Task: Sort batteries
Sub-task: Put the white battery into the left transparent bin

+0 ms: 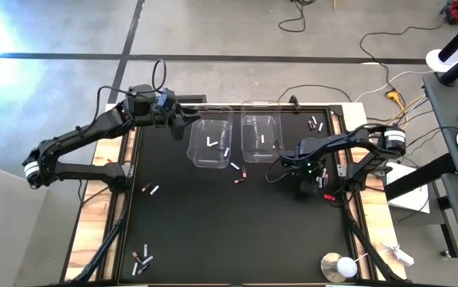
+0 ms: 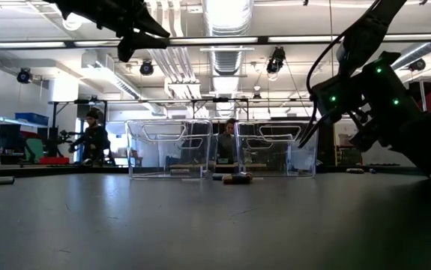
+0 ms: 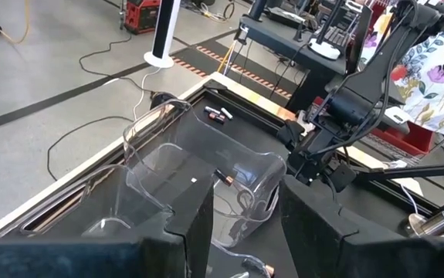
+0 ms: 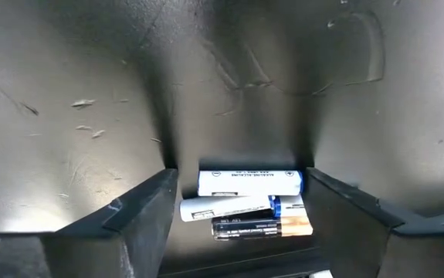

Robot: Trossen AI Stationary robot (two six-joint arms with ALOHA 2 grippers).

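With four batteries (image 4: pixel 245 202) lying bunched on the tabletop (image 4: pixel 67 93) between the right gripper (image 4: pixel 241 202)'s parted jaws, a clean pick means centring on one so the neighbours stay behind.

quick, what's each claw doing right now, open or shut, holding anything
Left claw: open, empty, raised beside the clear plastic bins.
Right claw: open, low on the black mat around small white and dark cylindrical batteries, not gripping yet.
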